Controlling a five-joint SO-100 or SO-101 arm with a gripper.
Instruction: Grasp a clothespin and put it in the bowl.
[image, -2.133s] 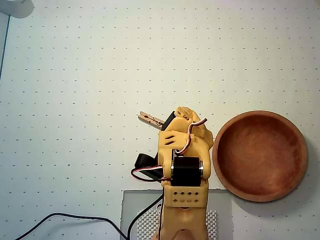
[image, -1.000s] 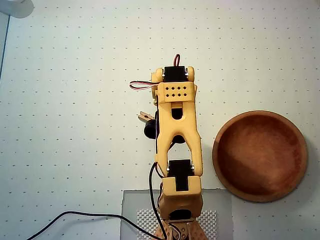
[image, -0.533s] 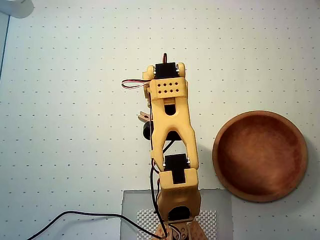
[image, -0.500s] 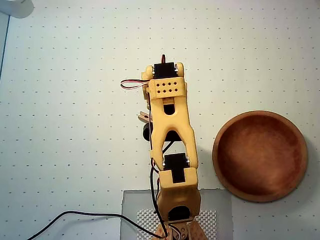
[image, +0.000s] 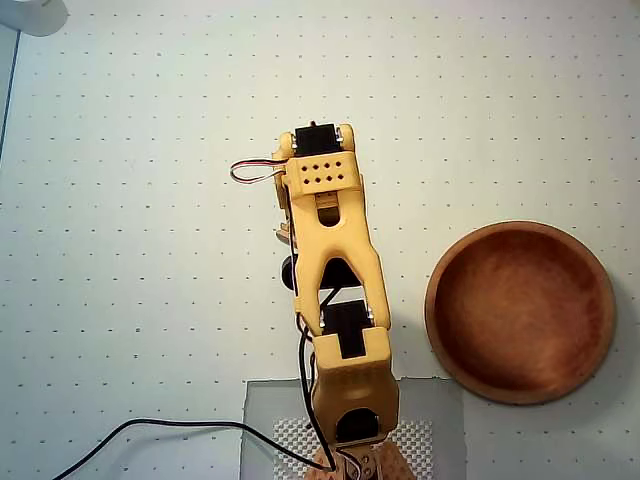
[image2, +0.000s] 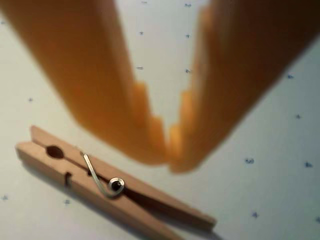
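My gripper (image2: 169, 160) hangs tip-down over the table, seen close in the wrist view: two orange fingers (image2: 115, 100) slanting in to a V, tips touching or all but touching at the bottom, nothing between them. So it's closed up and empty, not gripping anything.

Clothespin (image2: 107, 187) lies flat on the table just below and left of my tips in wrist view, apart from them. It runs diagonally, notched end w/ round hole toward upper left, tapered legs toward lower right, wire spring coil about mid-length.

In the overhead view my arm (image: 328, 270) stretches up from the base at bottom center and covers nearly all of the pin; only a small tan bit shows at the arm's left edge (image: 283, 235). Gripper itself hidden under the arm there.

Bowl (image: 440, 345) sits to the right of the arm in overhead view, well apart from the pin, reddish-brown wood, nothing inside.

Table (image: 130, 200) is white w/ a grid of small dots. Black cable (image: 150, 428) trails off lower left from the base.
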